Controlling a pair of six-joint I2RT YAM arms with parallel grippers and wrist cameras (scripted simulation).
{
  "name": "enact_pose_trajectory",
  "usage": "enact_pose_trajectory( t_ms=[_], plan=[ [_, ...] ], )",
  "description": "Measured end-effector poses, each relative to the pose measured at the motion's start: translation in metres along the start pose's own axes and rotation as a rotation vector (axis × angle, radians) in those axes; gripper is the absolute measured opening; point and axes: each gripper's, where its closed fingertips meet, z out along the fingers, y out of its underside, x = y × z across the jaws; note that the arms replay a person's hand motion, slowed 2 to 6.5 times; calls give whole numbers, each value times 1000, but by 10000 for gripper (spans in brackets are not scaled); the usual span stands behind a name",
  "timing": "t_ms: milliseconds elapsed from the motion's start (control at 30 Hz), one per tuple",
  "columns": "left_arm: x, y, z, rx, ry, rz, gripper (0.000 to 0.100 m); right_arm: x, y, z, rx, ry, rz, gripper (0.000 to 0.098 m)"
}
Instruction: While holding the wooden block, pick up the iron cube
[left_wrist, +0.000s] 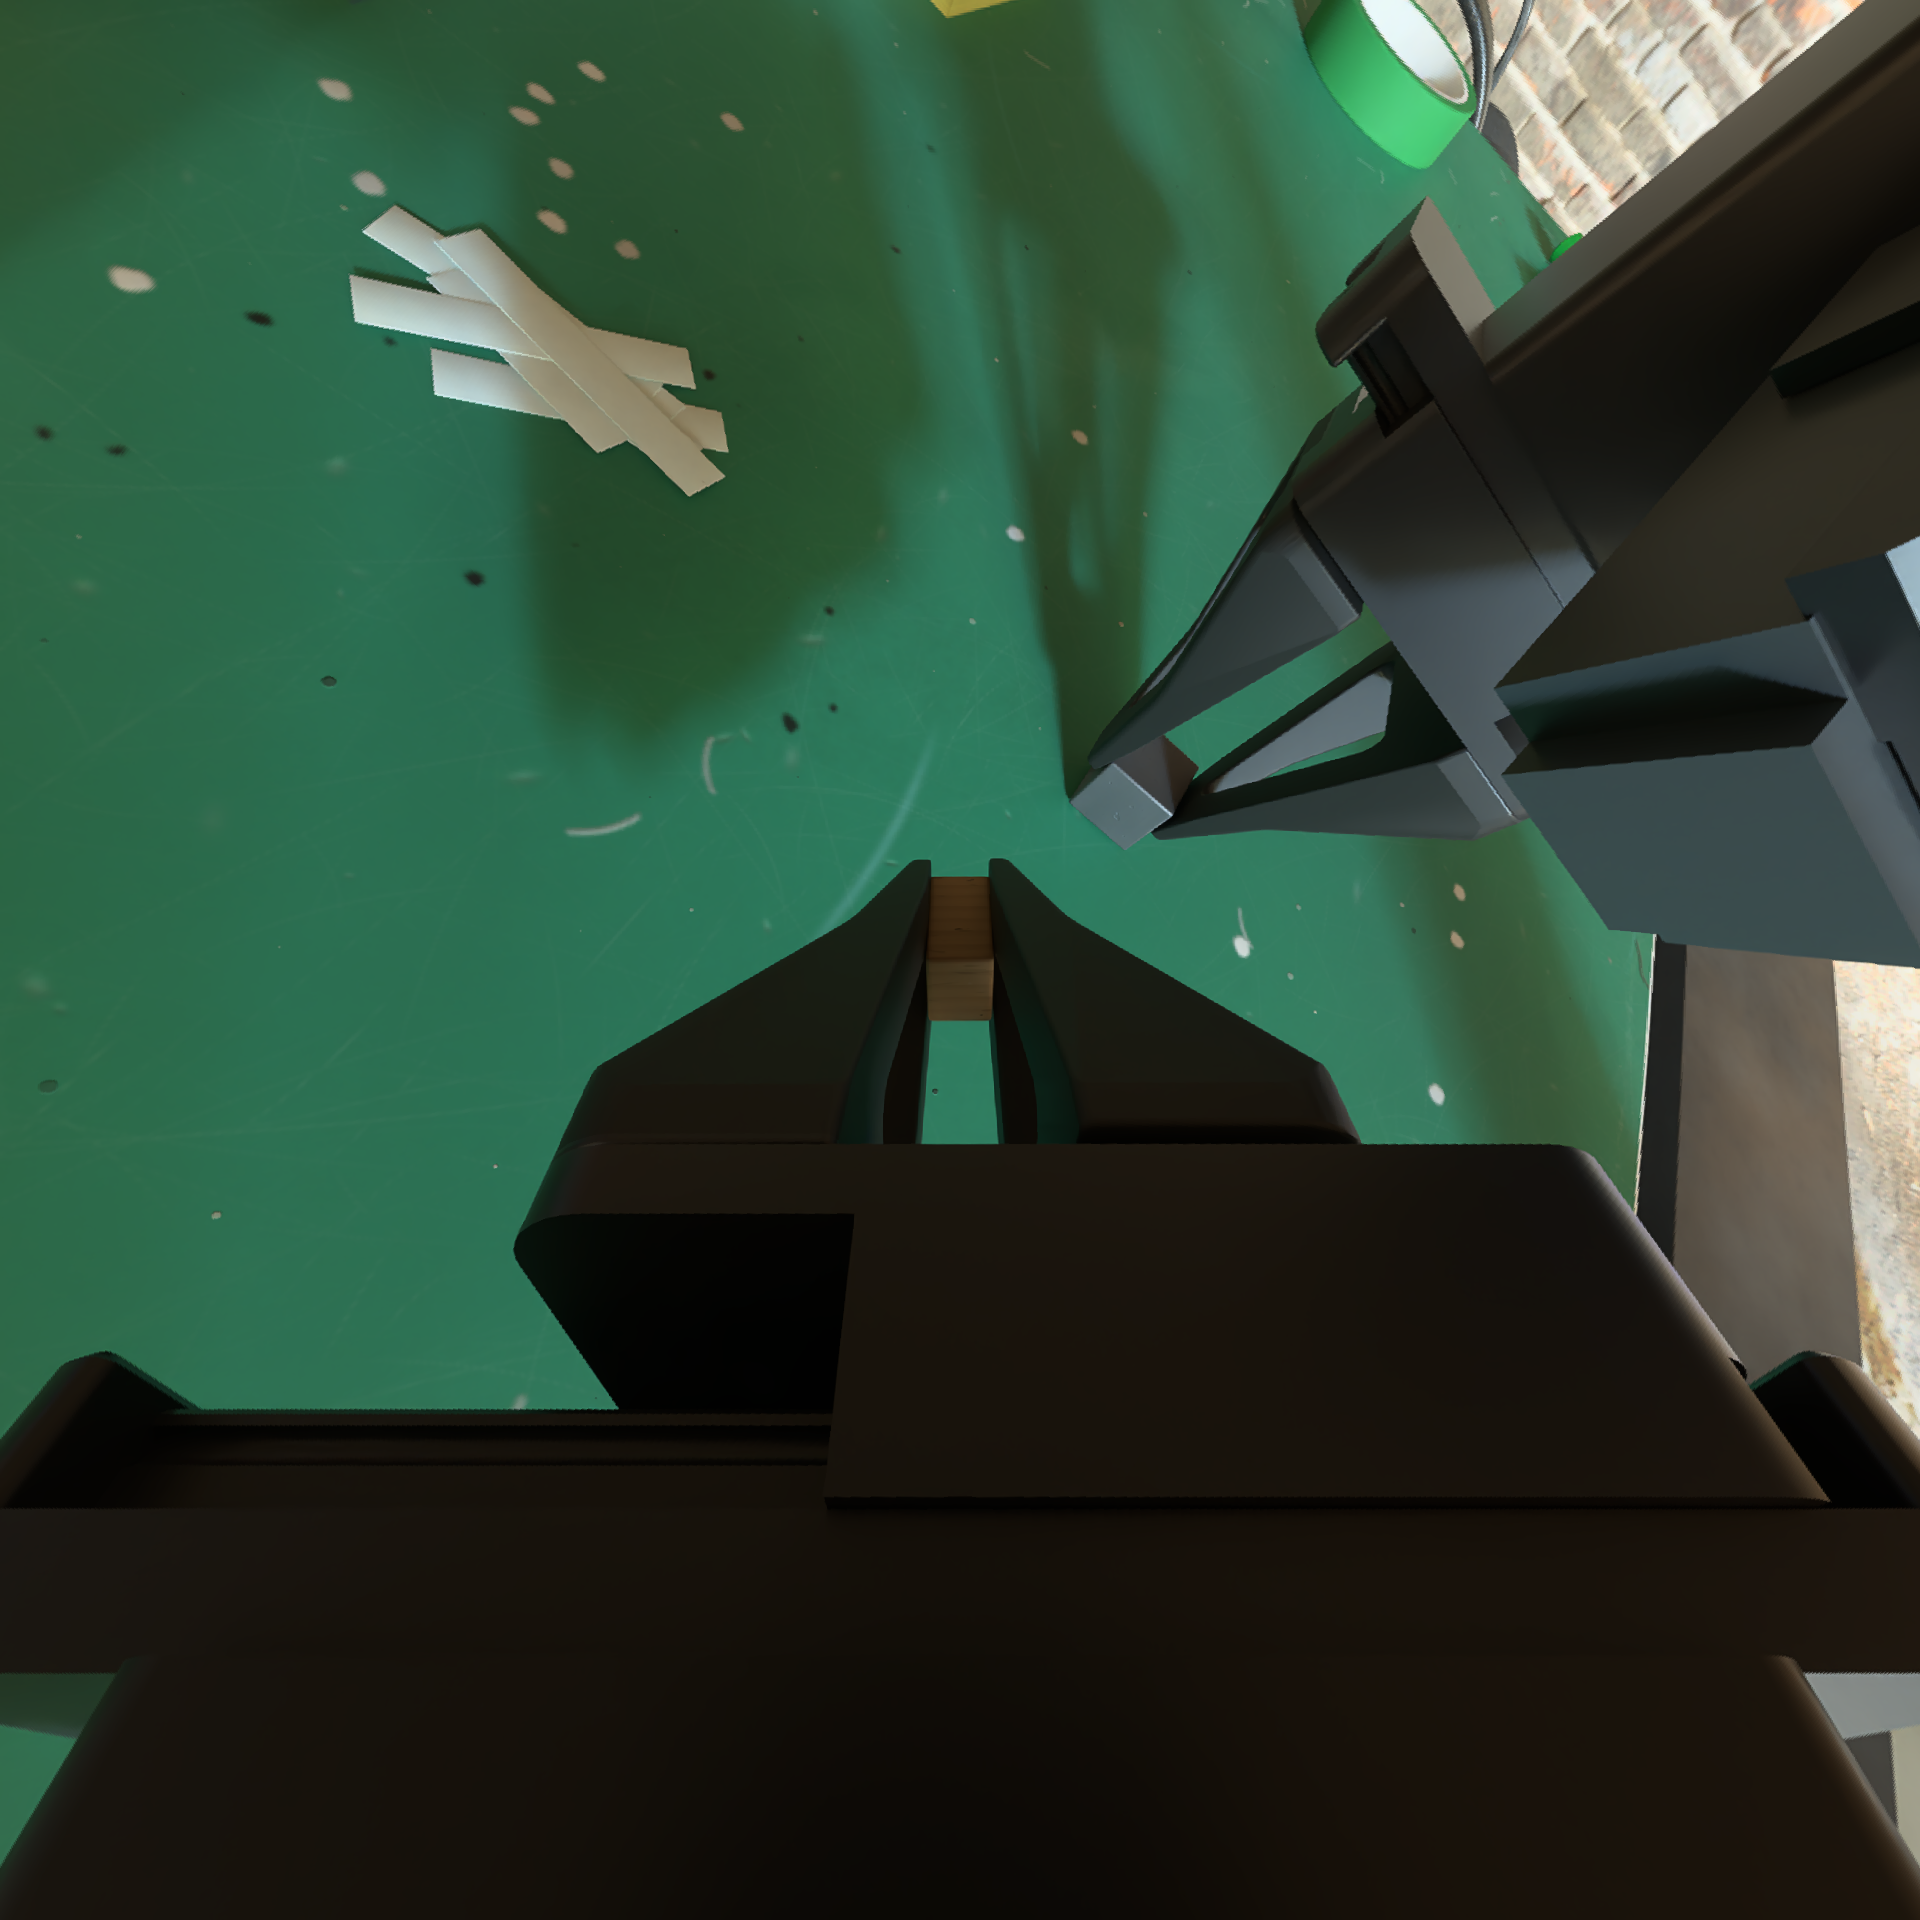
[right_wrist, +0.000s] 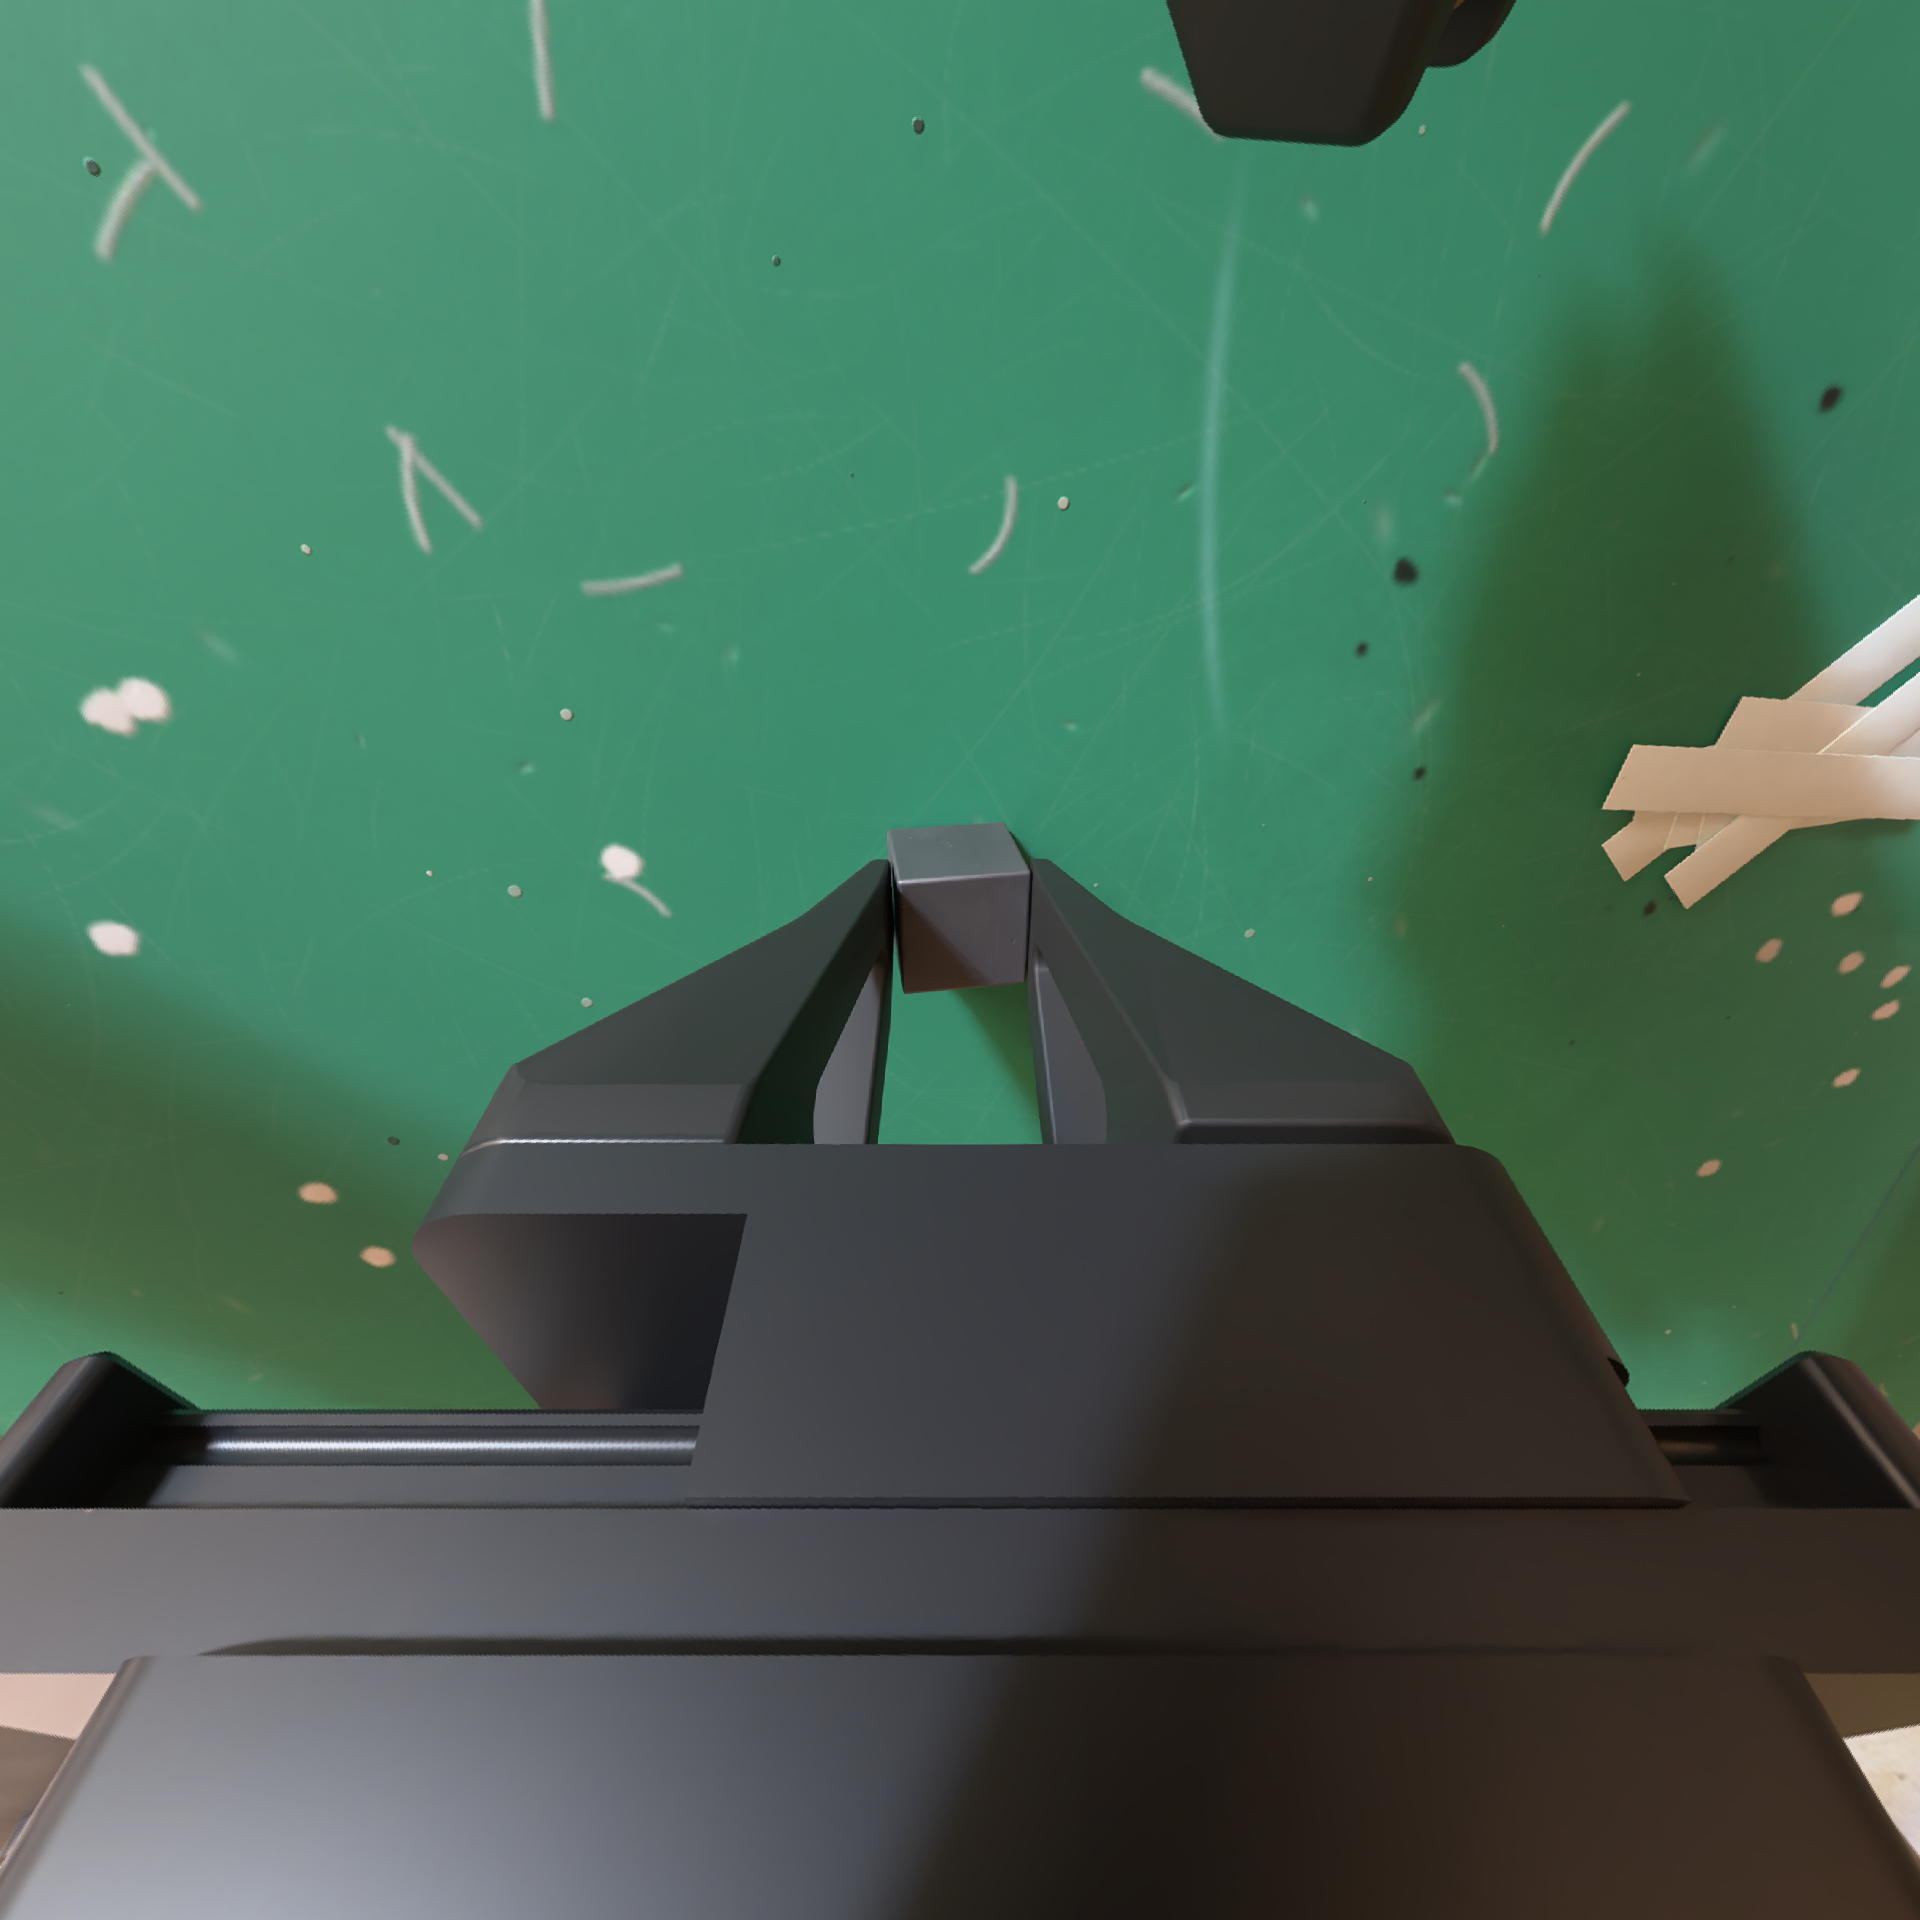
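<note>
— Where's the iron cube?

— Pinched between the fingertips of the right gripper, a small grey block with both fingers pressed against its side faces. From the left wrist view it sits at the very tip of that pincer, low over the green mat; whether it still touches the mat or has cleared it, I can't tell.

— And the wooden block?

— Clamped in the left gripper, a pale tan piece wedged near the fingertips, with mat visible below it. The two grippers are near each other but apart.

— So which step is this?

— I'd judge the grasp on the cube is made and the lift is the step in hand. The next move calls for a straight rise with the right arm, keeping the squeeze firm since the hold is only at the tips, while the left arm holds its grip on the wood.

— Anything else around?

— A heap of white strips lies well off on the mat, and a green tape roll stands near the far edge.

— Any labels or writing?

— None that I can read; only scuffs and paint flecks on the mat.
</note>
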Motion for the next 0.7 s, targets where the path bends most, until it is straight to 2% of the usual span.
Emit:
enact_pose_trajectory(
  t_ms=[167,300,500,700],
  plan=[
    [0,0,0,1,-1,2,90,-3,-1,-3,19,-17,4,216],
    [0,0,0,1,-1,2,90,-4,-2,-17,57,-13,6,216],
    [0,0,0,1,-1,2,90,2,-1,-60,142,16,21,216],
    [0,0,0,1,-1,2,90,14,27,-113,193,78,42,216]
  ],
)
